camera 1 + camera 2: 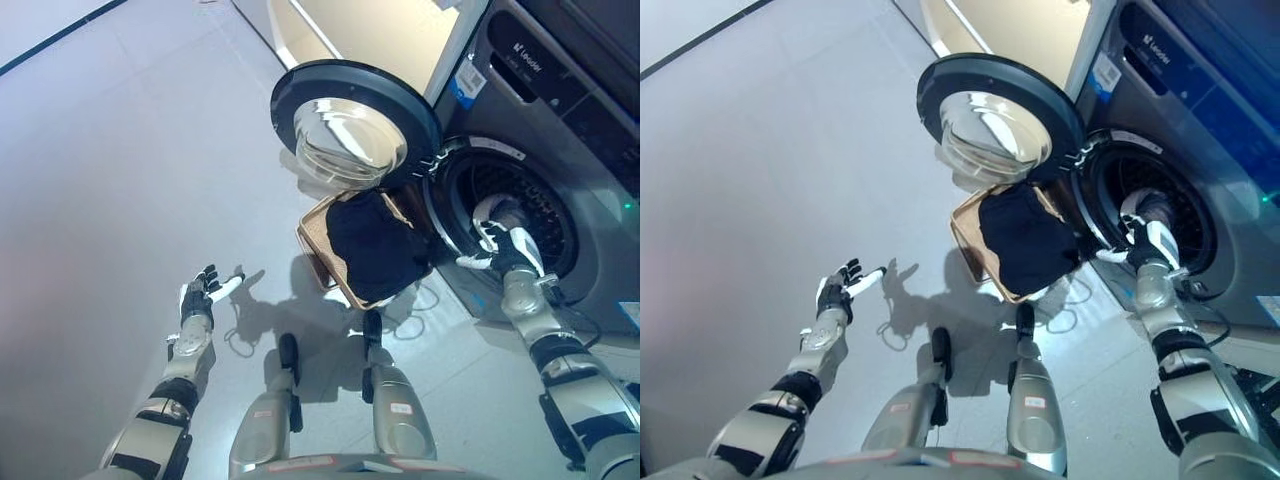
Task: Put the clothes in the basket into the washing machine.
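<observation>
A dark grey washing machine (560,120) stands at the right with its round door (350,125) swung wide open to the left. On the floor before it sits a tan basket (312,232) holding black clothes (375,245) that spill over its near rim. My right hand (510,250) is at the mouth of the drum (545,215), open, thumb spread to the left. A pale cloth (492,208) lies just inside the drum rim, right beyond that hand. My left hand (200,300) hangs open over the floor, far left of the basket, holding nothing.
The open door overhangs the basket's far end. A beige panel (370,30) stands behind the machine at the top. Grey floor (120,150) stretches to the left, with a dark line (50,40) across its far corner.
</observation>
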Controlling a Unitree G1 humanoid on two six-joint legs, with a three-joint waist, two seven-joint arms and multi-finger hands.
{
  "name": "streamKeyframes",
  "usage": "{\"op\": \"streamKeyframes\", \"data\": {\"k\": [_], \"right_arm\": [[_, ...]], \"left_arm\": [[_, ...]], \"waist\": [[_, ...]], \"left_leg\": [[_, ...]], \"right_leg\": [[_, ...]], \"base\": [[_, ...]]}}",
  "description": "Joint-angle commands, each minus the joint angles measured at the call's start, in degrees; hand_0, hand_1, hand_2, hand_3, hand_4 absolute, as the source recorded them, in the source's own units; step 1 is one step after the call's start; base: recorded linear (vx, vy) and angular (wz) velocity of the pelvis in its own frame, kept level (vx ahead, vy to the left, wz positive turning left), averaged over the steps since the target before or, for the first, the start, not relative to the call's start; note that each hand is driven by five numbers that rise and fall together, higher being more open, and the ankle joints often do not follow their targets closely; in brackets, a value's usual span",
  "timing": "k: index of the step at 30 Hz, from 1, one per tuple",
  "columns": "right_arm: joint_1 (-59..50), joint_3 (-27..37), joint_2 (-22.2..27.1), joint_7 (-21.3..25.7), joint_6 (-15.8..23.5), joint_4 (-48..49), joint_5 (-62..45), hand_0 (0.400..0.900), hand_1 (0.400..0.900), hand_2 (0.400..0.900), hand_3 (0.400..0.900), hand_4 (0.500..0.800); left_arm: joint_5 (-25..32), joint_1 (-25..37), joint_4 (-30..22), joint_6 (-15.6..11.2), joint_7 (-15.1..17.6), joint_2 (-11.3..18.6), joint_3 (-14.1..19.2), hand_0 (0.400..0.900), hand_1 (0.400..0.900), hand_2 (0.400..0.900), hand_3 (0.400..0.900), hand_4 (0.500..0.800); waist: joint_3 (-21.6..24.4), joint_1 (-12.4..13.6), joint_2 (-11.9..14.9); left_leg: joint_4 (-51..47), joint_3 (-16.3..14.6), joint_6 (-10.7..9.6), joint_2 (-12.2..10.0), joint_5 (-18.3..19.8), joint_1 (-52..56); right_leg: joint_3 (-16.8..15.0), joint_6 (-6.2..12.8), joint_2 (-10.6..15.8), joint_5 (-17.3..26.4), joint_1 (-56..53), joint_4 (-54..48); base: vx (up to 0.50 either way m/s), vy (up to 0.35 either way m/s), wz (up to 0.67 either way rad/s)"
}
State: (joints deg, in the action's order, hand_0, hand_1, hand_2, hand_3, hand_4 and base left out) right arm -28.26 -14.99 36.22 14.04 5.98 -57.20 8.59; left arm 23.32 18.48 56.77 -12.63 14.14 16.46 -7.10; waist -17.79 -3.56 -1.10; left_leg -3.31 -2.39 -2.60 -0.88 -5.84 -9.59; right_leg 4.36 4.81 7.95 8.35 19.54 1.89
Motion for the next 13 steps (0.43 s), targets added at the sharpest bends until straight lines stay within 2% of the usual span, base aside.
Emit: {"op": "streamKeyframes", "data": {"k": [1, 8, 13], "right_arm": [[1.5, -3.2, 0.8, 4.6, 0.8, 0.4, 5.9, 0.9, 0.9, 0.9, 0.9, 0.8], [2.8, -4.8, -4.7, 3.5, -0.1, -11.8, 6.2, 0.9, 0.9, 0.9, 0.9, 0.8], [5.6, -4.3, -8.2, 2.0, -0.2, -15.1, 4.8, 0.9, 0.9, 0.9, 0.9, 0.8]], "left_arm": [[-3.7, -1.0, 1.1, -2.9, 2.0, 3.2, 1.7, 0.9, 0.9, 0.9, 0.9, 0.8], [-7.9, 0.8, 7.1, -0.6, 0.6, 3.0, -0.8, 0.9, 0.9, 0.9, 0.9, 0.8], [-9.9, 0.9, 8.4, 0.4, -1.0, 2.5, -1.5, 0.9, 0.9, 0.9, 0.9, 0.8]], "waist": [[6.2, -0.4, 1.9], [8.4, -0.2, 2.6], [10.2, 0.0, 3.0]], "left_leg": [[6.5, 3.0, -3.5, -2.5, 5.2, -0.4], [6.4, 1.9, -3.5, -3.1, 6.1, 3.3], [6.1, 1.5, -3.4, -3.3, 6.9, 6.3]], "right_leg": [[-1.1, 4.6, 3.4, -1.5, -2.5, 5.1], [-0.7, 4.85, 3.2, -0.8, -6.6, 2.6], [-0.6, 4.82, 3.0, -1.3, -9.3, 2.0]], "base": [[0.05, 0.004, -0.02], [0.05, 0.008, -0.09], [0.07, 0.011, -0.05]]}}
